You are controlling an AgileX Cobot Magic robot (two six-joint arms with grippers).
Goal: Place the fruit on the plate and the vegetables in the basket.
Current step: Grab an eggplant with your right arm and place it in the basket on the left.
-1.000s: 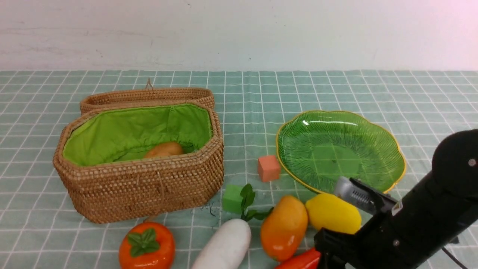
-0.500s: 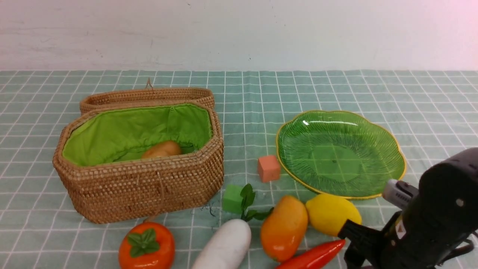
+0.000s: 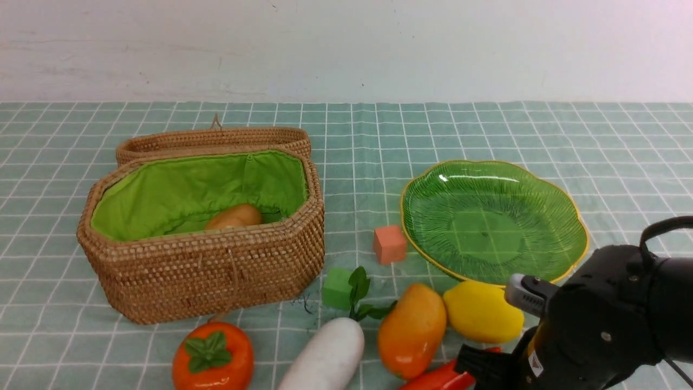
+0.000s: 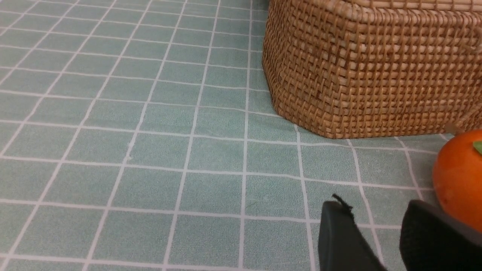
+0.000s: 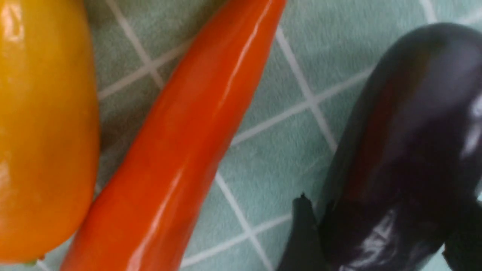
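Observation:
The eggplant (image 5: 406, 150) lies on the cloth between the fingers of my right gripper (image 5: 384, 210), which is open and straddles it; a sliver of cloth still shows beside one finger. Next to it lie the red chili (image 5: 188, 150) and the mango (image 5: 45, 131). In the front view my right arm (image 3: 612, 325) hides the eggplant. The lemon (image 3: 482, 311), mango (image 3: 411, 330), radish (image 3: 325, 357) and persimmon (image 3: 213, 355) lie along the front. The potato (image 3: 235, 216) is inside the basket (image 3: 206, 271). The plate (image 3: 492, 222) holds nothing. My left gripper (image 4: 376, 207) is open beside the persimmon (image 4: 459, 177).
A salmon-pink cube (image 3: 390, 244) and a green cube (image 3: 337, 288) sit between basket and plate. The basket's lid (image 3: 214, 140) lies open behind it. In the left wrist view the basket wall (image 4: 369, 75) is close ahead. A checked green cloth (image 3: 357, 162) covers the table.
My right arm swung right, then came back left and low over the front right corner, again covering part of the chili. The fruit, vegetables, basket and plate have not moved.

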